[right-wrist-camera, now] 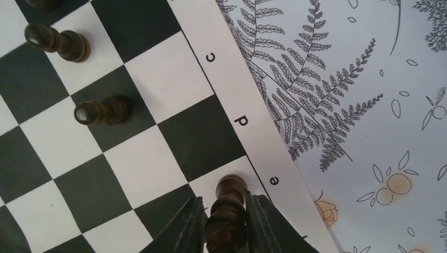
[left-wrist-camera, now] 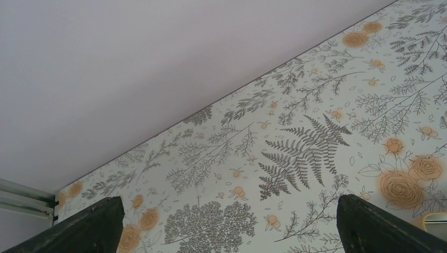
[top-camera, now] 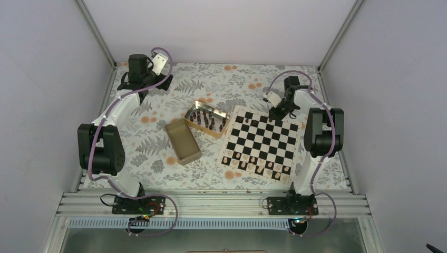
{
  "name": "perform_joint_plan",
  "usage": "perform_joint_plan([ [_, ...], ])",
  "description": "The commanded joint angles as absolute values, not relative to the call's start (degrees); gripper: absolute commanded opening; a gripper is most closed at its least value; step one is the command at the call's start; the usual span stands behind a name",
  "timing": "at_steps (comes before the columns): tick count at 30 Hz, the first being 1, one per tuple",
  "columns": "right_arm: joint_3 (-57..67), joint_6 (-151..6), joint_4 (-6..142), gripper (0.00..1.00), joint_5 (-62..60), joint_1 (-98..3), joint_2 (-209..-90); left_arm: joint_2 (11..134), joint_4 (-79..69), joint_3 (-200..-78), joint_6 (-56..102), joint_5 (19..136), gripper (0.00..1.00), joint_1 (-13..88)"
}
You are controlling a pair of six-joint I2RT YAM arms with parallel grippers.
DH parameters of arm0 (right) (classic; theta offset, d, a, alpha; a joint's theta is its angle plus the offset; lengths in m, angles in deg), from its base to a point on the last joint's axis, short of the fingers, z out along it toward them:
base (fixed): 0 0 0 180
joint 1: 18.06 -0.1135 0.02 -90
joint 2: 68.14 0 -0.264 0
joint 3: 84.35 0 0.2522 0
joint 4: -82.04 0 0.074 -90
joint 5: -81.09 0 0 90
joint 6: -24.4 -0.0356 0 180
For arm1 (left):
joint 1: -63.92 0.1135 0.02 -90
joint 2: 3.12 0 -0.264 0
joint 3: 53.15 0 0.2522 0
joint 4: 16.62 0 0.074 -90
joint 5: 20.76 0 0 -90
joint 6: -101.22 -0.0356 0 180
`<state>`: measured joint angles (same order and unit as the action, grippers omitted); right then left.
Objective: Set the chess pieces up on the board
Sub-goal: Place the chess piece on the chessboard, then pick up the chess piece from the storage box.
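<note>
The board (top-camera: 262,139) lies right of centre and also shows in the right wrist view (right-wrist-camera: 174,79). My right gripper (top-camera: 275,113) (right-wrist-camera: 225,203) is opening around a dark brown chess piece (right-wrist-camera: 227,211), upright with its base on the white edge square by the letter "e". Two more dark pieces (right-wrist-camera: 103,112) (right-wrist-camera: 60,43) stand on squares one row in. Several dark pieces (top-camera: 205,120) stand in an open golden tin. My left gripper (top-camera: 142,84) (left-wrist-camera: 230,199) is open and empty over the far left of the table, away from the board.
An empty golden tin (top-camera: 183,141) lies left of the board, next to the tin of pieces (top-camera: 196,108). Pale wooden pieces (top-camera: 255,163) fill the board's two near rows. The enclosure's back wall (left-wrist-camera: 158,63) is close to the left gripper.
</note>
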<state>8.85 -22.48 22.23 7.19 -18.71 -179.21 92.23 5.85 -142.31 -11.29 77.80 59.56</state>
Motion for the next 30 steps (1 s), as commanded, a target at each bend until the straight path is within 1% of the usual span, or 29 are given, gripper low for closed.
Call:
perform_joint_plan([
  [1, 8.3, -22.4, 20.63, 0.27, 6.67, -18.33, -180.59, 92.21, 5.4, -142.09, -11.89, 78.99, 1.0, 59.44],
  [4, 8.61, -22.1, 19.95, 0.38, 6.6, -18.33, -179.91, 92.24, 5.49, -142.12, -11.94, 79.04, 1.0, 59.44],
  [7, 9.42, -21.95, 19.11, 0.47, 7.11, -18.33, -178.89, 92.15, 5.4, -142.15, -11.94, 78.91, 1.0, 59.45],
  [11, 11.25, -22.08, 18.18, 0.53, 7.45, -18.36, -177.47, 92.07, 5.31, -142.0, -11.99, 78.87, 1.0, 59.44],
  [16, 15.5, -21.77, 16.65, 0.56, 6.74, -18.72, -177.1, 91.9, 5.04, -141.98, -12.08, 78.32, 1.0, 59.44],
  [20, 21.52, -21.23, 13.66, 0.57, 5.0, -21.1, -178.19, 91.67, 4.94, -141.93, -12.16, 78.18, 1.0, 59.44],
  [30, 35.45, -20.06, 7.37, 0.56, 2.68, -36.83, -181.07, 90.87, 4.61, -141.67, -12.3, 77.21, 1.0, 59.44],
])
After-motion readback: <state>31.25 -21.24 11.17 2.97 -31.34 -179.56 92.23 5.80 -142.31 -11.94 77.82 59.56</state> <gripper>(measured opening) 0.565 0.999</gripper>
